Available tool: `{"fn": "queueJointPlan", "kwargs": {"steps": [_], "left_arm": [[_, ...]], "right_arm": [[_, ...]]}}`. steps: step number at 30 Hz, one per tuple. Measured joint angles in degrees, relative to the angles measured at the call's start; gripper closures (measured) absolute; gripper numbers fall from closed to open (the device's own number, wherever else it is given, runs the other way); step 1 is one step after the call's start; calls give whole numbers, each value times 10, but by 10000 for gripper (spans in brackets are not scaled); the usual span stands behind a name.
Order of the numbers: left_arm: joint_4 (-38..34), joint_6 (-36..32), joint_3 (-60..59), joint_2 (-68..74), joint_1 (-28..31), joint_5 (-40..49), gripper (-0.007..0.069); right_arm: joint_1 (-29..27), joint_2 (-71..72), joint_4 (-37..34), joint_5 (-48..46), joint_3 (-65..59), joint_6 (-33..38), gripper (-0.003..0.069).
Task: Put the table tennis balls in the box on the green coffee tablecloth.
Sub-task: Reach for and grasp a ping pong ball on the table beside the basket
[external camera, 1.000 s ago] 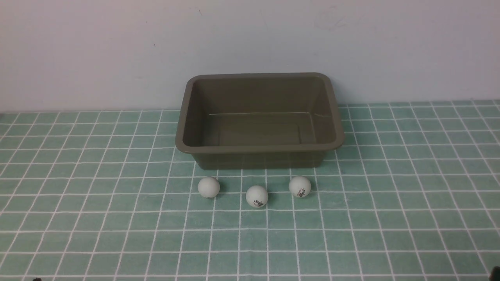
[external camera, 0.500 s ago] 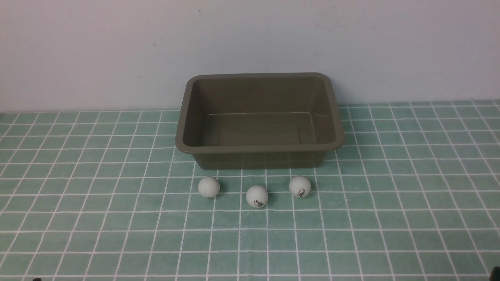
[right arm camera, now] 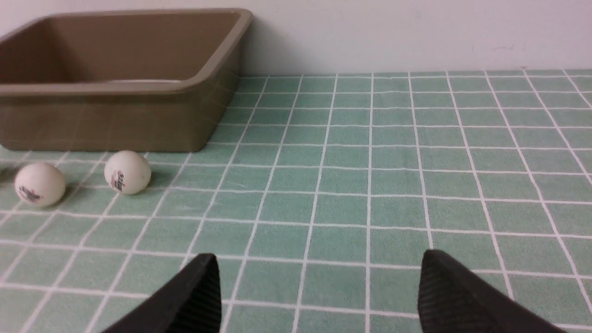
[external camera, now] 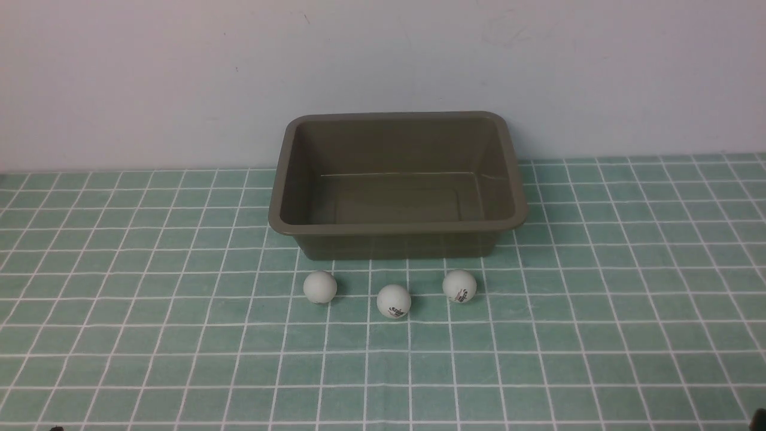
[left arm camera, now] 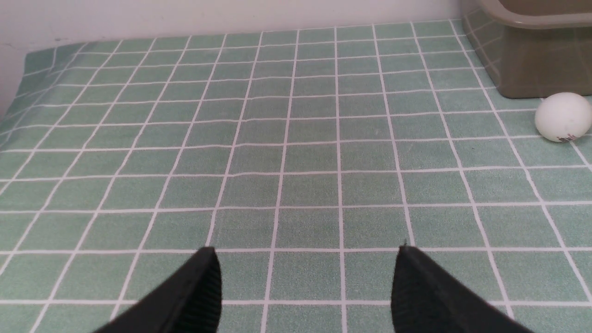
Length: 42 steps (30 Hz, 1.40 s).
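Three white table tennis balls lie in a row on the green checked tablecloth (external camera: 149,335) just in front of the box: a left ball (external camera: 319,287), a middle ball (external camera: 394,300) and a right ball (external camera: 459,286). The olive-brown box (external camera: 398,228) stands empty near the wall. The left gripper (left arm camera: 305,263) is open and empty above bare cloth, with the left ball (left arm camera: 563,116) and a box corner (left arm camera: 532,69) far off. The right gripper (right arm camera: 319,268) is open and empty, well away from two balls (right arm camera: 127,171) (right arm camera: 40,183) and the box (right arm camera: 115,120).
A pale wall (external camera: 179,78) rises right behind the box. The cloth's far corner (left arm camera: 32,55) shows in the left wrist view. Only tiny dark bits of the arms show at the front view's bottom corners.
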<state>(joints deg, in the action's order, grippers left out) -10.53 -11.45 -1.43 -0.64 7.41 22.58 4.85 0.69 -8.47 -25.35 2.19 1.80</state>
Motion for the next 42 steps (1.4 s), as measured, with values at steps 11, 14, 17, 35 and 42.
{"fn": "queueJointPlan", "kwargs": {"steps": [11, 14, 17, 35, 42], "left_arm": [[0, 0, 0, 0, 0, 0, 178], [0, 0, 0, 0, 0, 0, 178], [0, 0, 0, 0, 0, 0, 178], [0, 0, 0, 0, 0, 0, 178], [0, 0, 0, 0, 0, -1, 178]], "right_arm": [[0, 0, -24, -13, 159, -24, 143], [0, 0, -22, -23, 207, -23, 143], [0, 0, -26, -23, 223, -23, 143], [0, 0, -37, -10, 231, -23, 143], [0, 0, -37, -10, 231, -23, 143]]}}
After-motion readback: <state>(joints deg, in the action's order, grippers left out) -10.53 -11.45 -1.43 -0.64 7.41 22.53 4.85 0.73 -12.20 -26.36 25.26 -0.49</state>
